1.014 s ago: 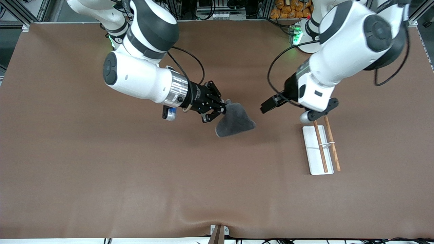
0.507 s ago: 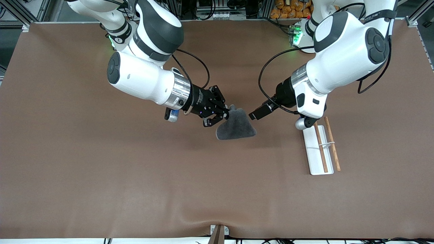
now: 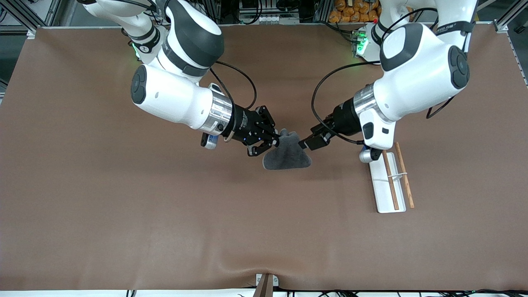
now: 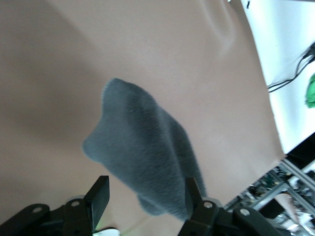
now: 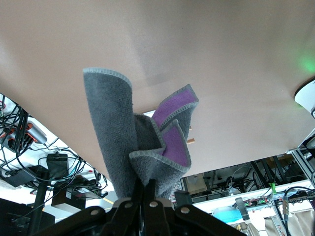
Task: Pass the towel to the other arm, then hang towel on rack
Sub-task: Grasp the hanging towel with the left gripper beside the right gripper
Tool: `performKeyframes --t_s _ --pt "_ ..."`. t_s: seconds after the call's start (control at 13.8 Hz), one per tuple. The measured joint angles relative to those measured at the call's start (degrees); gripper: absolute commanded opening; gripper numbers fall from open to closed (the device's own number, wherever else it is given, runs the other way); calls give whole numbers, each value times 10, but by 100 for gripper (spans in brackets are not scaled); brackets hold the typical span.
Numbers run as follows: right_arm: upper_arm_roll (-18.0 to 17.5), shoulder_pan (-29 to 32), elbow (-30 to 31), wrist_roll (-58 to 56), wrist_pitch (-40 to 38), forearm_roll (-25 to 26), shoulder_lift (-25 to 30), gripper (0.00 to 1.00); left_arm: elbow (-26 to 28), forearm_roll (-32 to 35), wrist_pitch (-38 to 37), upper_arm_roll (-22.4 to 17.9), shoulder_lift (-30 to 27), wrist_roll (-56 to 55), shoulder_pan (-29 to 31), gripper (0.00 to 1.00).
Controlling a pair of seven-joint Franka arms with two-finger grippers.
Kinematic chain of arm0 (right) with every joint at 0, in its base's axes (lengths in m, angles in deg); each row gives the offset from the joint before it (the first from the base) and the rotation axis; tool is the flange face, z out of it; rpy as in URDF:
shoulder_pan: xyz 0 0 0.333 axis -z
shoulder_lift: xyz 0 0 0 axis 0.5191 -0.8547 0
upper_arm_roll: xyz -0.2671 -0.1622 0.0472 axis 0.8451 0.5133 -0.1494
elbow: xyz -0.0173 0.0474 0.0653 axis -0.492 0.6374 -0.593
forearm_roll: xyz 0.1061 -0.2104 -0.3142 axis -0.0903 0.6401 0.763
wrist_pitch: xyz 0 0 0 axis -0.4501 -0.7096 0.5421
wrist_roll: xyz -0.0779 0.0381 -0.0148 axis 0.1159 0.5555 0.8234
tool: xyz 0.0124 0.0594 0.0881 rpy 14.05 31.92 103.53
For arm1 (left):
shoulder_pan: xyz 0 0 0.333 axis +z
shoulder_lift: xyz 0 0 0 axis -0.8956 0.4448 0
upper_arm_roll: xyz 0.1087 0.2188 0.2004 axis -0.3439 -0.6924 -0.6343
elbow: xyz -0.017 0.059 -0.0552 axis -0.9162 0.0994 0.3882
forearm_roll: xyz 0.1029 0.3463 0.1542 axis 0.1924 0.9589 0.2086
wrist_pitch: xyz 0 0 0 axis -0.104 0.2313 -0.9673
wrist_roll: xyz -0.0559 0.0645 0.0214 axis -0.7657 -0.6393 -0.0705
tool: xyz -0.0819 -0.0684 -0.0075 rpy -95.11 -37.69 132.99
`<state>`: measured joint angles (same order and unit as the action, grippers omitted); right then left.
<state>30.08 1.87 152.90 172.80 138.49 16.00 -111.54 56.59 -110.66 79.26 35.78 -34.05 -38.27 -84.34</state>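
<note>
Right end effector (image 3: 275, 143) pinches the fuzzy grey towel (image 3: 287, 154), purple-lined, bunched into a lumpy triangle above mid-desk (image 3: 123, 206). Left end effector (image 3: 307, 142) gapes wide around its edge. The white-plated, wooden-rodded rack (image 3: 390, 181) lies flat beneath the left arm.

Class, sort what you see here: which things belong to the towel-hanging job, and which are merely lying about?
Belonging to the job:
towel, pinched in the right gripper
left gripper, open beside the towel
rack, toward the left arm's end of the table

Merely about:
cables and orange items off the table's edge by the robots' bases
</note>
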Motion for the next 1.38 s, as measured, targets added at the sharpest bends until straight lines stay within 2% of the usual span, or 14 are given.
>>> performKeyframes --t_s 0.07,0.22,0.36,0.87,1.16,1.23,1.3,1.38 --pt "0 0 -1 0 0 0 -1 0 0 -6 10 0 5 0 0 61" --pt "0 0 -2 0 0 0 -1 0 0 -15 26 0 13 -8 0 60" --pt "0 0 -2 0 -1 0 -1 0 -5 -19 38 1 20 -25 -2 54" --pt "0 0 -4 1 -2 0 -1 0 -16 -19 40 3 28 -40 -9 46" --pt "0 0 -4 1 -6 0 -2 0 -15 -2 25 3 31 -40 -21 23" --pt "0 0 -4 1 -7 0 -2 0 -15 1 21 3 31 -40 -23 15" --pt "0 0 -4 2 -7 0 -2 0 -15 2 19 3 31 -40 -24 3" --pt "0 0 -4 2 -7 0 -2 0 -15 3 18 3 31 -40 -24 0"
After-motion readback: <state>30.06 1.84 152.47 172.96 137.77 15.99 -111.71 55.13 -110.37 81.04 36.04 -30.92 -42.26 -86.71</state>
